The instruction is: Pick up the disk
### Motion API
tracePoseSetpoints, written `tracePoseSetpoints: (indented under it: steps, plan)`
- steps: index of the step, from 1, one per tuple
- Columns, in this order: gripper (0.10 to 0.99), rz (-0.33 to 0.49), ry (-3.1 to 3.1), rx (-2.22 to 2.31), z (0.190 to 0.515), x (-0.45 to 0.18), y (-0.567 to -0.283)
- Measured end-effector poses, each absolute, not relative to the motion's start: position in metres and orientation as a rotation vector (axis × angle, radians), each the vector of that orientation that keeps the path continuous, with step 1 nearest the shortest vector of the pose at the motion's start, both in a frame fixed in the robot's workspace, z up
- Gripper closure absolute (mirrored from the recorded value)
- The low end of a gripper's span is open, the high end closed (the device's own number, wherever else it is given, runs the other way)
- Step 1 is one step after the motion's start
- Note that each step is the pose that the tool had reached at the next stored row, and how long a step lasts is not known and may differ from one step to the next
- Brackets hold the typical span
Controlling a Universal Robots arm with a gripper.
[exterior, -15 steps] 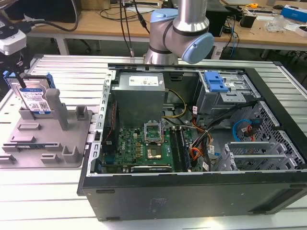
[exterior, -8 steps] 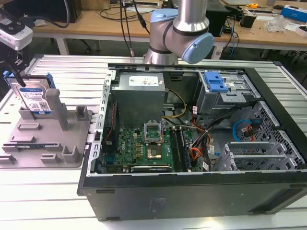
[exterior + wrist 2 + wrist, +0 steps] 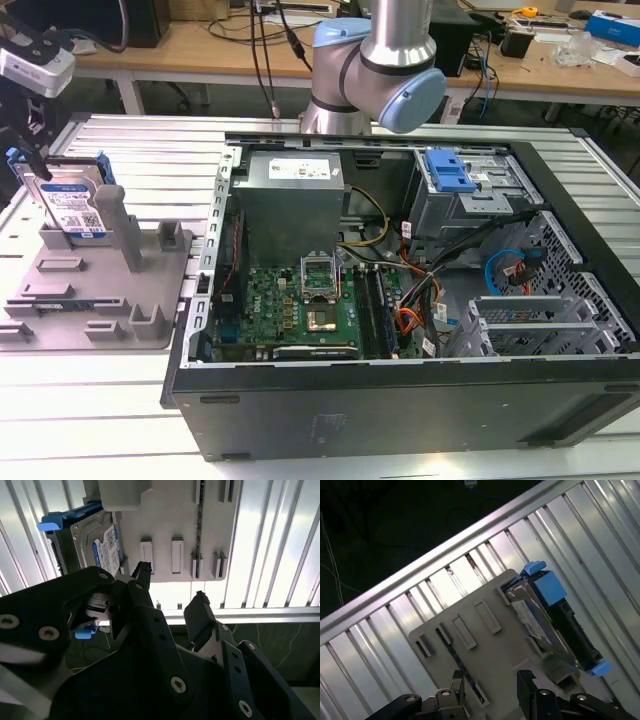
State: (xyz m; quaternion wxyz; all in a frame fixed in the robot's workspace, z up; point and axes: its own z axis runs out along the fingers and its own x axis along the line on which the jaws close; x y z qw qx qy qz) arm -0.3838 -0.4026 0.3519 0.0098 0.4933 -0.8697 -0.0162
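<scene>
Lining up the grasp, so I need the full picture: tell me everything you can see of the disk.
The disk is a flat silver metal drive with a white-and-blue label and blue plastic side rails. It stands on edge in the grey fixture at the exterior view's left, beside an upright post. The gripper hangs nearby, jaws open, not touching it.

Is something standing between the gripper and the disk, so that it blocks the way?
Nothing visible does. The open gripper hangs over the grey fixture, with the disk standing on edge in it off to one side. An upright post stands close beside the disk's label face, not over its top edge.
</scene>
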Motion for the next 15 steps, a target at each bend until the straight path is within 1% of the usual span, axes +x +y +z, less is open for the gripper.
tracePoseSetpoints:
  steps: [5, 15]
  plan:
    - [0.545, -0.046, -2.597, 1.727, 0.3504, -0.3838, -0.4026]
    - [0.545, -0.031, -2.447, 1.924, 0.3486, -0.3830, -0.4019]
